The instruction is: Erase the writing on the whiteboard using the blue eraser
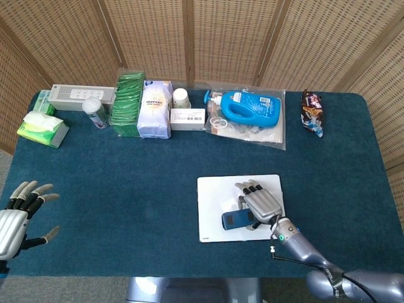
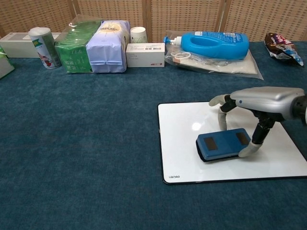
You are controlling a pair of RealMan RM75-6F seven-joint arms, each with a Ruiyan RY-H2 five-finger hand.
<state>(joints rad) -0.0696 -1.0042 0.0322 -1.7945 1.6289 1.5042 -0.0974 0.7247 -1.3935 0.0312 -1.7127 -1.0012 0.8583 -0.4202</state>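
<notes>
Right hand (image 2: 249, 112) arches palm-down, fingers gripping blue eraser (image 2: 223, 144) on whiteboard (image 2: 180, 143).

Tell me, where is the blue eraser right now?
In the chest view, the blue eraser lies flat on the whiteboard, toward its front edge at the table's right side, with the right hand gripping it from above.

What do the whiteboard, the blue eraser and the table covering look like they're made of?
Whiteboard: smooth glossy white surface, probably coated plastic or metal, since it shows a bright glare spot; thin dark rim.
Blue eraser: likely a matte plastic body with two darker rectangular patches on top; its wiping side is hidden.
Table covering: dark teal fabric, felt or short-pile carpet by its fuzzy, non-reflective texture.
</notes>
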